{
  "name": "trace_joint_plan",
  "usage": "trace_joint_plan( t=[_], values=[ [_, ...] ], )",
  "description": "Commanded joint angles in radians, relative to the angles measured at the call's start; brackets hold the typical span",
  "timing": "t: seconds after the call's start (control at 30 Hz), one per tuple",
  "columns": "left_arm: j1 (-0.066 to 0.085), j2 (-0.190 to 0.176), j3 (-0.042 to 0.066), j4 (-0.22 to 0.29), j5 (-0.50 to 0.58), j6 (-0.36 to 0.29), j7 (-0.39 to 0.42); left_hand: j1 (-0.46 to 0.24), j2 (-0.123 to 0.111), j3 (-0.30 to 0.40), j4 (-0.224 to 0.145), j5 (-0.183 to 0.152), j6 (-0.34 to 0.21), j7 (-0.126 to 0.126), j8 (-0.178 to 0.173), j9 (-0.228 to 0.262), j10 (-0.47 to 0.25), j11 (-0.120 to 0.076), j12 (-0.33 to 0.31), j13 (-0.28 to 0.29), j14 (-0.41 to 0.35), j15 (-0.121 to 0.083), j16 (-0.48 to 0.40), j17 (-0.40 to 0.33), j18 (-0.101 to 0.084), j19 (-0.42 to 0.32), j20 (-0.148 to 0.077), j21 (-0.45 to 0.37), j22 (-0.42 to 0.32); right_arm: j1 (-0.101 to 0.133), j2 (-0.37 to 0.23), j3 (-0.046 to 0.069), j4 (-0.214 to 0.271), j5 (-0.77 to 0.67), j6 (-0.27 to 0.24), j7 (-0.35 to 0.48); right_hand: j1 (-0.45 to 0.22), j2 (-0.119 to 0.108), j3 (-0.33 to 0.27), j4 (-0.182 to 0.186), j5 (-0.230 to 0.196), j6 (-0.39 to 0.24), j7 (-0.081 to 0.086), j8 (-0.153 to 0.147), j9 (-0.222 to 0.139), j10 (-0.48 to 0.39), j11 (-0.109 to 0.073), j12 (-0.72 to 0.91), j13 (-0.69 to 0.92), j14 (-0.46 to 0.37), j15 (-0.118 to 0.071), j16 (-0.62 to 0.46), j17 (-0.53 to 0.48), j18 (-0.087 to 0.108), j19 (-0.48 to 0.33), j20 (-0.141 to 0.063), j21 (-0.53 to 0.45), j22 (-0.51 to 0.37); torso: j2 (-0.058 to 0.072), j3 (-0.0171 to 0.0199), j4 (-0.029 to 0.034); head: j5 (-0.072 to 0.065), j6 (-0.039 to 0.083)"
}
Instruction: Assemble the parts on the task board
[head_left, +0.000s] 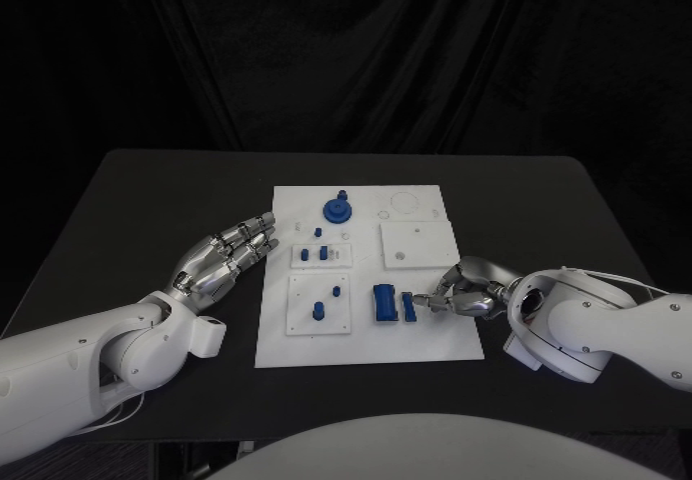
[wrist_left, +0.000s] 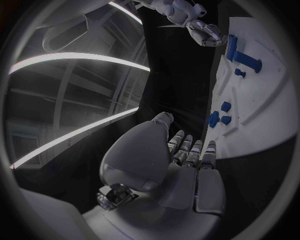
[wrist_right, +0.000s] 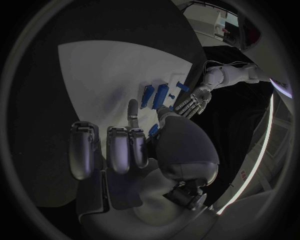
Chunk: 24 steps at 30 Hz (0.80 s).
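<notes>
The right silver hand (head_left: 459, 296) hovers over the flat white task board (head_left: 433, 345), fingers curled, fingertips touching a slim blue bar part (head_left: 410, 306); whether it grips the bar I cannot tell. The left silver hand (head_left: 227, 258) hovers empty, fingers extended and slightly apart, over the black bench (head_left: 159, 200) just beside the board's edge.

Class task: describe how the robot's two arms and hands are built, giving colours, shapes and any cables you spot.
Both arms are glossy white with rounded, bulbous shells. The left hand and right hand are silver metal with segmented fingers. Thin pale cables loop over the right arm near its wrist. No markings are legible.
</notes>
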<state>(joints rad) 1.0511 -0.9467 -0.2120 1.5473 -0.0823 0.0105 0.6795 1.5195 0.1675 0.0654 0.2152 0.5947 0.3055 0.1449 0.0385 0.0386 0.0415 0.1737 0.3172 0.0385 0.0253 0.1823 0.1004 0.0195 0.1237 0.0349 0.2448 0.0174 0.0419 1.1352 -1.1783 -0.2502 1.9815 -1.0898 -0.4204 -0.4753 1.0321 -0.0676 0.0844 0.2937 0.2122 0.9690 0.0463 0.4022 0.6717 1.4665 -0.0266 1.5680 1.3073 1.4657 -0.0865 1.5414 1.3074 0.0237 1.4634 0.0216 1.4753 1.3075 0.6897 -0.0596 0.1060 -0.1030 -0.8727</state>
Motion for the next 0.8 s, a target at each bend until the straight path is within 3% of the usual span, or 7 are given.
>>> trace_joint_plan(
  t=[0.03,0.43,0.5,0.6,0.8],
  values=[
    [-0.002,0.002,0.001,0.002,-0.003,0.009,0.063,-0.005,-0.002,0.007,0.001,-0.004,-0.001,0.012,0.005,0.0,0.0,0.007,0.007,0.001,0.001,0.009,0.003,0.002,0.006,0.0,0.006,0.004,0.001,-0.008,-0.009,0.0,0.01,-0.016,0.027,-0.005,-0.011,-0.001,-0.006,0.0,-0.007,0.017,-0.006,0.019,0.01,0.104,-0.001,0.003,0.263,0.092,-0.001,-0.004,0.198,0.004,0.064,0.003,-0.003,0.227,0.0,-0.0005,0.0012,-0.003,0.0],
    [-0.002,0.001,0.001,0.001,-0.003,0.011,0.062,-0.005,-0.002,0.008,0.001,-0.003,0.0,0.012,0.005,0.001,0.001,0.008,0.008,0.002,0.001,0.009,0.005,0.002,0.006,0.0,0.006,0.004,0.002,-0.027,-0.005,0.0,0.017,-0.016,0.078,-0.032,0.022,-0.011,-0.005,-0.001,-0.013,0.024,-0.028,0.108,0.083,0.104,-0.02,0.003,0.263,0.089,-0.018,-0.012,0.183,0.007,0.058,-0.012,-0.016,0.223,-0.001,-0.0019,-0.0025,0.003,0.0],
    [-0.003,0.002,0.001,0.0,-0.003,0.011,0.062,-0.005,-0.002,0.008,0.001,-0.003,0.0,0.012,0.005,0.001,0.001,0.008,0.008,0.002,0.001,0.009,0.005,0.002,0.006,0.0,0.006,0.004,0.002,-0.027,-0.002,0.0,0.014,-0.016,0.082,-0.036,0.032,-0.008,-0.005,-0.002,-0.015,0.021,-0.034,0.141,0.113,0.104,-0.026,0.003,0.263,0.091,-0.023,-0.006,0.193,0.005,0.062,-0.017,-0.007,0.226,-0.001,-0.0015,-0.0031,0.003,0.0],
    [-0.003,0.003,0.001,-0.001,-0.003,0.012,0.062,-0.005,-0.002,0.008,0.001,-0.003,0.0,0.012,0.005,0.001,0.001,0.008,0.008,0.002,0.001,0.009,0.005,0.002,0.006,0.0,0.006,0.004,0.002,-0.028,0.003,0.0,0.008,-0.016,0.088,-0.042,0.036,-0.006,-0.005,-0.002,-0.017,0.019,-0.039,0.164,0.135,0.104,-0.03,0.003,0.263,0.092,-0.026,-0.006,0.194,0.004,0.063,-0.02,-0.006,0.226,0.0,-0.0004,0.0007,0.0,0.0],
    [-0.003,0.005,0.001,-0.002,-0.003,0.014,0.062,-0.005,-0.002,0.009,0.001,-0.002,0.0,0.011,0.005,0.001,0.001,0.009,0.009,0.002,0.001,0.01,0.006,0.002,0.006,0.001,0.006,0.004,0.002,-0.029,0.011,0.0,-0.003,-0.016,0.094,-0.048,0.039,-0.003,-0.005,-0.002,-0.02,0.017,-0.041,0.178,0.149,0.104,-0.033,0.003,0.263,0.091,-0.028,-0.007,0.192,0.005,0.063,-0.022,-0.007,0.226,0.002,0.0007,0.0023,-0.001,0.0]
  ],
)
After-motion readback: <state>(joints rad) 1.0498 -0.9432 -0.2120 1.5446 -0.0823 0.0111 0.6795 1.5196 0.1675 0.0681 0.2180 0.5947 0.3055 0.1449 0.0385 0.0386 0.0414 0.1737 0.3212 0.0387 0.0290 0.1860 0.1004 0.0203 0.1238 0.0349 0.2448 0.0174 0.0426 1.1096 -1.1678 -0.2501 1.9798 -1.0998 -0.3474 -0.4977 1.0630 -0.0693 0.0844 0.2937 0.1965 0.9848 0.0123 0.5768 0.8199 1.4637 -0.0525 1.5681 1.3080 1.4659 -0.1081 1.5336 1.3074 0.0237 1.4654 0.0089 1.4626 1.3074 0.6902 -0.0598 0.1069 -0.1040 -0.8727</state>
